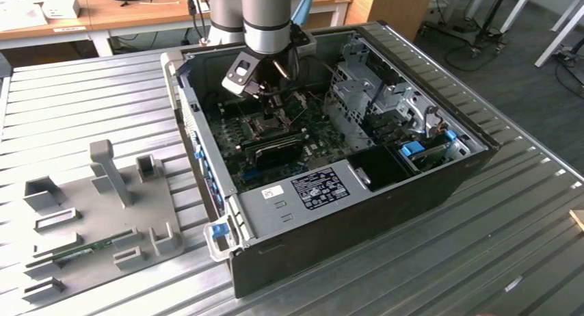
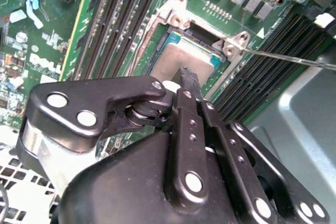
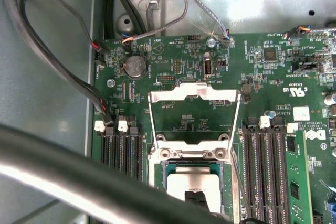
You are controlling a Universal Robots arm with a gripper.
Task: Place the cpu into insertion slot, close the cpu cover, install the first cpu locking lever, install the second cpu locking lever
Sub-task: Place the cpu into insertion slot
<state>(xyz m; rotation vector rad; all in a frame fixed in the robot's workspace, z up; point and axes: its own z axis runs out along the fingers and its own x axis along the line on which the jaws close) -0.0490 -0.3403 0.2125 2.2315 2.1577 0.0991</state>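
In the exterior view, the open computer case [image 1: 365,224] lay on its side on a ribbed metal table [image 1: 511,227]. The arm reached down into the case. The gripper [image 1: 271,117] hung directly above the insertion slot [image 1: 264,130] on the green motherboard [image 1: 315,121]. A grey fixture plate [image 1: 100,213] sat well apart from the slot, outside the case toward the exterior view's left.

In the second wrist view, the cpu [image 2: 176,59] lay flat inside the insertion slot [image 2: 176,19], its pale face up and its edges square to the silvery frame. The gripper [image 2: 188,76] was drawn narrow, its fingers [image 2: 181,124] converging to one dark tip. That tip sat on or just above the cpu near one edge. I judged nothing was clamped between the fingers. A locking lever [image 2: 283,56] stuck out from one corner of the slot as a thin bare rod, not latched down. Long black memory slots [image 2: 126,19] flanked the slot on both sides.

In the first wrist view, the cpu cover [image 3: 194,93] stood swung open from its hinge along the slot edge nearest the coin cell [image 3: 135,66]. Bare board showed through its window. The gripper [image 3: 195,199] was over the cpu [image 3: 191,179], on the far side of the slot from that hinge. The cover thus lay straight across the slot from the tip, with its hinge line crosswise to that direction.
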